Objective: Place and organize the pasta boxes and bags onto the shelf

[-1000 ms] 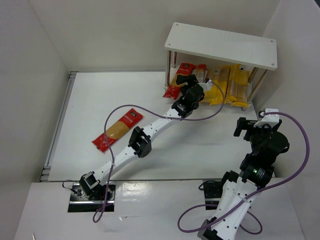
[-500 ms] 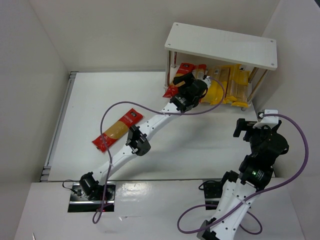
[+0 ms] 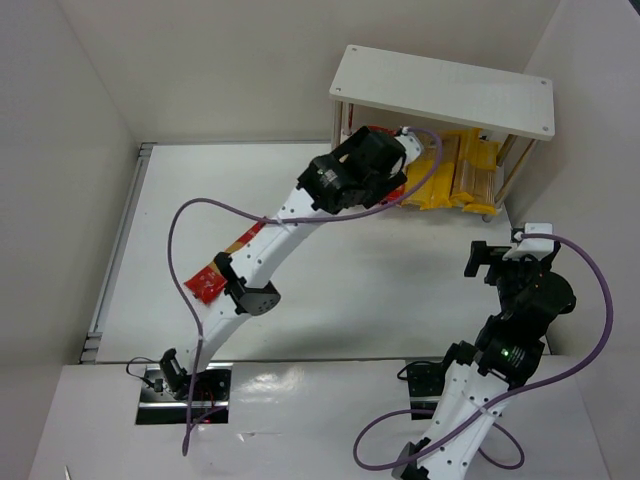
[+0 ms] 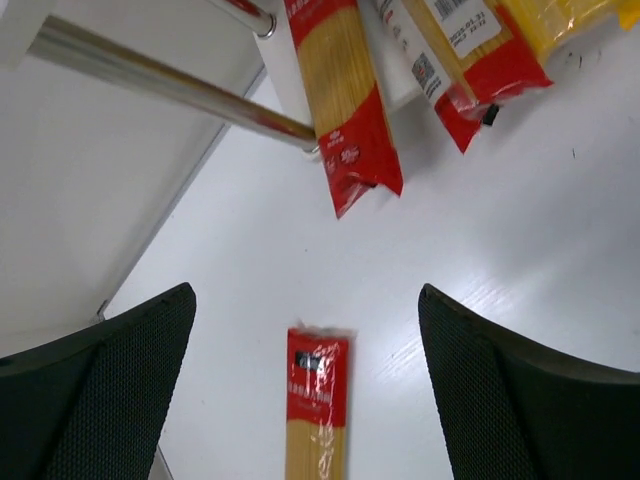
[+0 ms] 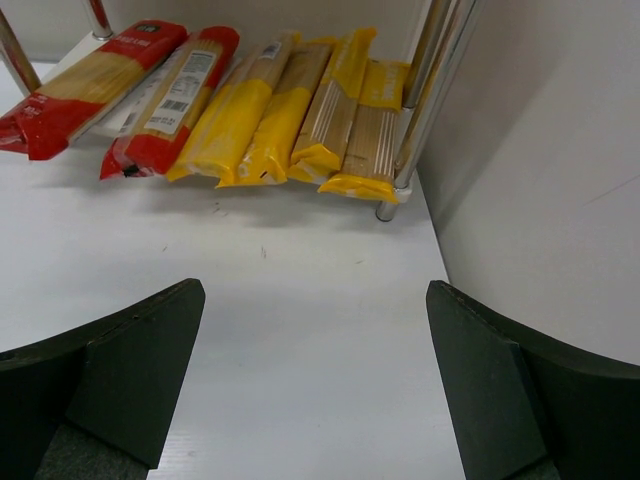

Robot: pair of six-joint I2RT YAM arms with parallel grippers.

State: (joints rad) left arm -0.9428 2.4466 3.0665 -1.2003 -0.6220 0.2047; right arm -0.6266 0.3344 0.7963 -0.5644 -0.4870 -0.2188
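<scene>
Top external: shelf (image 3: 440, 90) at far right of tabletop (image 3: 180, 200), wall (image 3: 595, 150) close on right. Lower tier holds row of packs: red-ended packs (image 5: 90, 85) left, yellow packs (image 5: 270, 120) right, near ends poking past tier. Silver leg (image 4: 170, 85) beside leftmost pack. One loose red-ended pack (image 3: 212, 278) lies well left of shelf, left arm (image 3: 290, 215) crossing over it. Left jaws spread, empty; right jaws spread, empty.

Open over the table (image 5: 300, 330), crowded under the shelf (image 3: 440, 90)
Blocked there by packs (image 5: 250, 110) lying side by side, a silver leg (image 5: 430, 100) at the right corner, wall (image 5: 540, 200) close beyond.
</scene>
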